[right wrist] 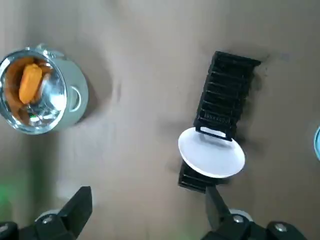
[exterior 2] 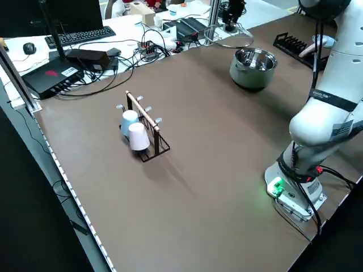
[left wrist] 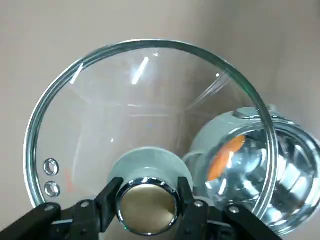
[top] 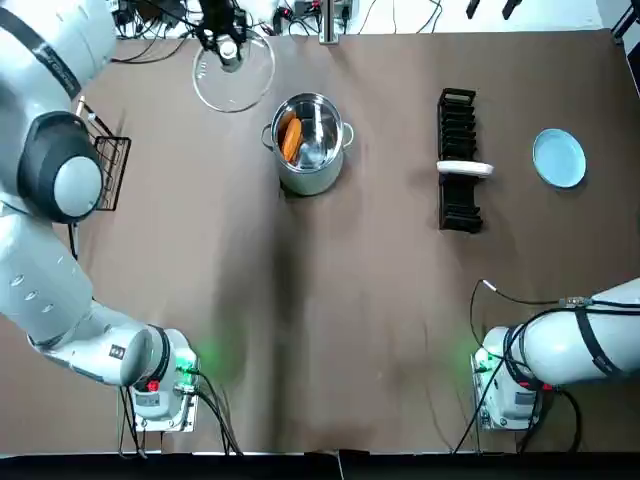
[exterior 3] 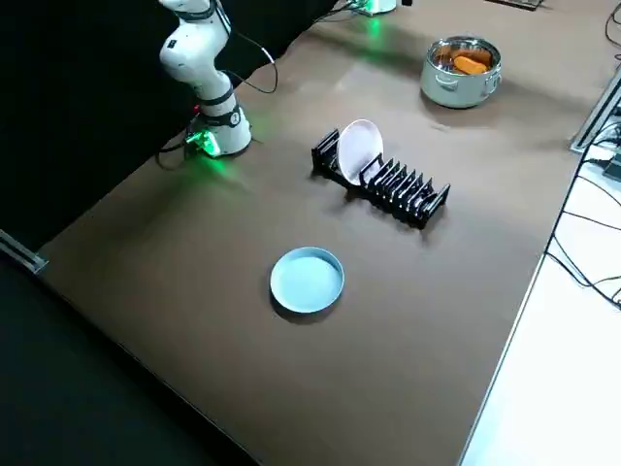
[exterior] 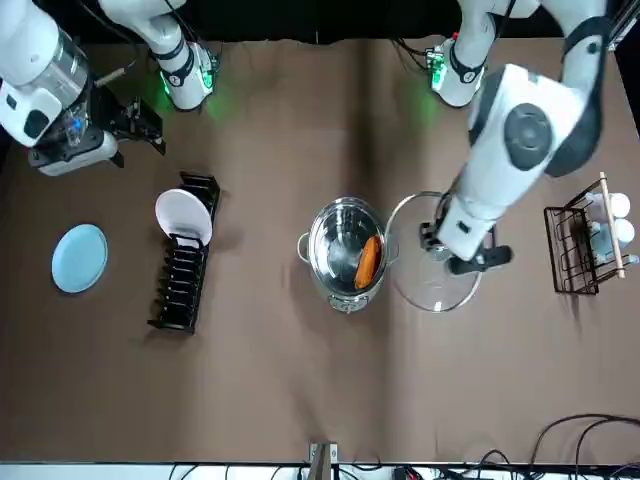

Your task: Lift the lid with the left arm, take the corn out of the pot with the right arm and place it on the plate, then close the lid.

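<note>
The steel pot point(top: 308, 142) stands uncovered at the back middle of the table, with the orange corn point(top: 291, 138) lying inside it. My left gripper point(left wrist: 146, 202) is shut on the knob of the glass lid point(top: 232, 72) and holds it off the pot, to the pot's left and farther back. In the front view the lid point(exterior: 432, 252) hangs beside the pot point(exterior: 347, 255). My right gripper point(right wrist: 145, 215) hovers open and empty high over the right half of the table. The blue plate point(top: 559, 158) lies flat at the far right.
A black dish rack point(top: 458, 160) holding a white plate point(top: 465, 168) stands between the pot and the blue plate. A wire rack with cups point(exterior 2: 142, 127) sits at the left edge. Cables and equipment lie beyond the far edge.
</note>
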Robot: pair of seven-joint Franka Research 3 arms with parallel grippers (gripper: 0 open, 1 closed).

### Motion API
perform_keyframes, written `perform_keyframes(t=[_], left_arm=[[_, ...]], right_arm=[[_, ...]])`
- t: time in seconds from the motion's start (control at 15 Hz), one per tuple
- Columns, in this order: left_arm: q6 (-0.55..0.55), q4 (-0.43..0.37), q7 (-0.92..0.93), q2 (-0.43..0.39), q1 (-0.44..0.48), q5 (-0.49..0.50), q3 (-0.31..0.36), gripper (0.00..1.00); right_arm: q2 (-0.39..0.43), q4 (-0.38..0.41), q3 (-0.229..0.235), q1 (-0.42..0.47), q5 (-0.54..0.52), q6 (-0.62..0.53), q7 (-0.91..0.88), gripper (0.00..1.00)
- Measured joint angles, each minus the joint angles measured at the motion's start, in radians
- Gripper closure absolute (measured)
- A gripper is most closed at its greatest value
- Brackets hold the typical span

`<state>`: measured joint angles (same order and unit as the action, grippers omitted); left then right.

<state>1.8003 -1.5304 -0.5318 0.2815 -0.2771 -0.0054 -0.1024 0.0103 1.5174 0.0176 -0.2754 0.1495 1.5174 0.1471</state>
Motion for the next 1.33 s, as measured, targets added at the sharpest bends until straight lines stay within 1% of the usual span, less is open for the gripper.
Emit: perform_keyframes(t=[0.07,0.2,0.33,0.47,0.67,0.87,1.07,1.13,1.33], left_arm=[[-0.011,-0.001,0.033,-0.006,0.021,0.000,0.000,0.49],[-0.031,-0.007,0.092,-0.011,0.058,0.000,0.000,0.49],[-0.061,-0.017,0.139,-0.011,0.086,0.000,0.001,0.49],[-0.068,-0.028,0.165,-0.011,0.109,0.000,0.000,0.49],[-0.068,-0.043,0.211,-0.011,0.152,0.000,0.001,0.49],[-0.048,-0.049,0.223,-0.005,0.186,0.000,0.001,0.49],[-0.020,-0.050,0.228,0.011,0.215,0.000,0.001,0.49],[-0.006,-0.050,0.236,0.021,0.227,0.000,0.001,0.49],[0.014,-0.050,0.237,0.033,0.229,0.000,0.001,0.49]], right_arm=[[-0.005,-0.003,0.000,-0.015,0.000,0.010,0.050,0.00],[-0.035,-0.014,0.000,-0.078,0.000,0.068,0.176,0.00],[-0.086,-0.050,-0.001,-0.154,0.000,0.117,0.298,0.00],[-0.143,-0.092,-0.002,-0.200,-0.001,0.165,0.433,0.00],[-0.217,-0.120,0.008,-0.201,-0.001,0.268,0.612,0.00],[-0.272,-0.126,0.022,-0.167,-0.001,0.332,0.741,0.00],[-0.320,-0.127,0.024,-0.134,-0.001,0.476,0.841,0.00],[-0.357,-0.128,0.021,-0.138,-0.001,0.551,0.893,0.00],[-0.411,-0.130,0.016,-0.162,-0.001,0.614,0.950,0.00]])
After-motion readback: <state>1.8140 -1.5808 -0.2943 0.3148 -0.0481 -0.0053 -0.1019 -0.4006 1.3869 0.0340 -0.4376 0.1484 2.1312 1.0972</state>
